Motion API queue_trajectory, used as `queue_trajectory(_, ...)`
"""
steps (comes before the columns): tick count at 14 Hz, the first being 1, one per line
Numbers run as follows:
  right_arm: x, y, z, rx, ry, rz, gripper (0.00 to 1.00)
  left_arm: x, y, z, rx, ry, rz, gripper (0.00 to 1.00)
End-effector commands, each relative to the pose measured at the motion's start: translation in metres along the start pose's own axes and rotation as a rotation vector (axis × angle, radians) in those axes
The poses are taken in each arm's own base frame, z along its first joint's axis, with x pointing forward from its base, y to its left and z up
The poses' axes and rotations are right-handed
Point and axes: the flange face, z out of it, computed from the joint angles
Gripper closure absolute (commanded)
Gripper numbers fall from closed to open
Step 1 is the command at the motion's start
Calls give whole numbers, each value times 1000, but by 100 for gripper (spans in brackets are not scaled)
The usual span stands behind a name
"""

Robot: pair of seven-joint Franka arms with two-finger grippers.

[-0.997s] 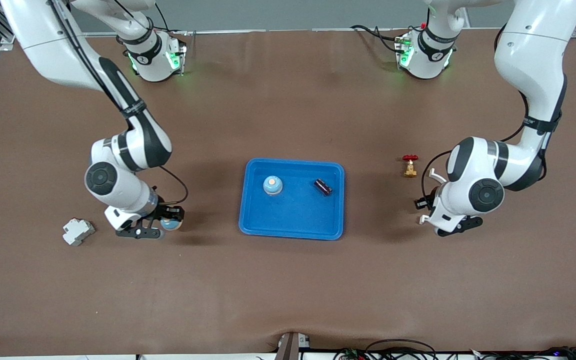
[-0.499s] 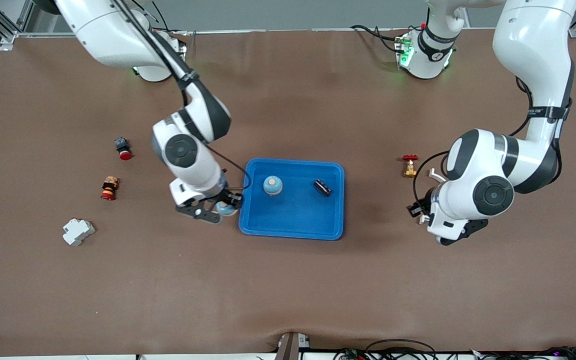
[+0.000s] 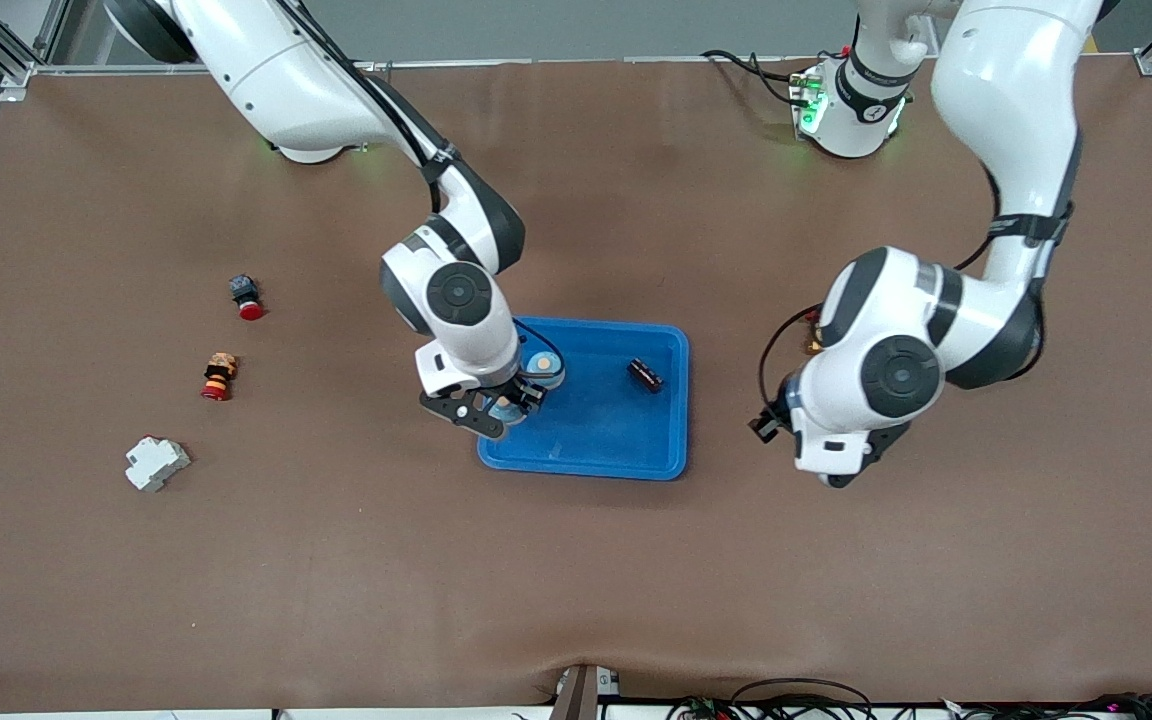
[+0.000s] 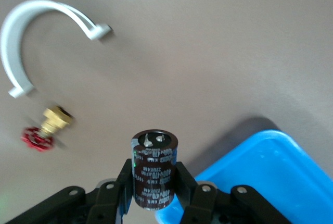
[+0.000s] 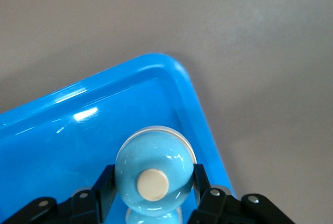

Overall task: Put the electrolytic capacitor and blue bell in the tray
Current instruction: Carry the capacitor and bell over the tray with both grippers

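Note:
The blue tray (image 3: 586, 468) lies mid-table. In it stand a blue bell (image 3: 546, 366) and a dark electrolytic capacitor (image 3: 645, 375) lying on its side. My right gripper (image 3: 498, 408) hangs over the tray's corner toward the right arm's end, shut on a second blue bell (image 5: 153, 174) with a cream button; the tray rim (image 5: 156, 61) shows under it. My left gripper (image 4: 154, 174) is shut on another brown capacitor (image 4: 154, 166), upright between the fingers, over the bare table just off the tray's corner (image 4: 270, 172) toward the left arm's end.
A brass valve with a red handle (image 4: 44, 130) stands on the table beside the left arm. Toward the right arm's end lie a white block (image 3: 156, 463), a red-and-orange part (image 3: 218, 376) and a small red-tipped button (image 3: 246, 296).
The right arm carried its blue bell from beside the white block across to the tray's corner. The left arm swung toward the tray with its capacitor.

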Motion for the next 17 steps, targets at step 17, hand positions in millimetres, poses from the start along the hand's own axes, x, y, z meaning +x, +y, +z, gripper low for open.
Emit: queue_trajectory(17,-16,-31,33,9,148,109,100,-77,99,98,-252,38,-88,100)
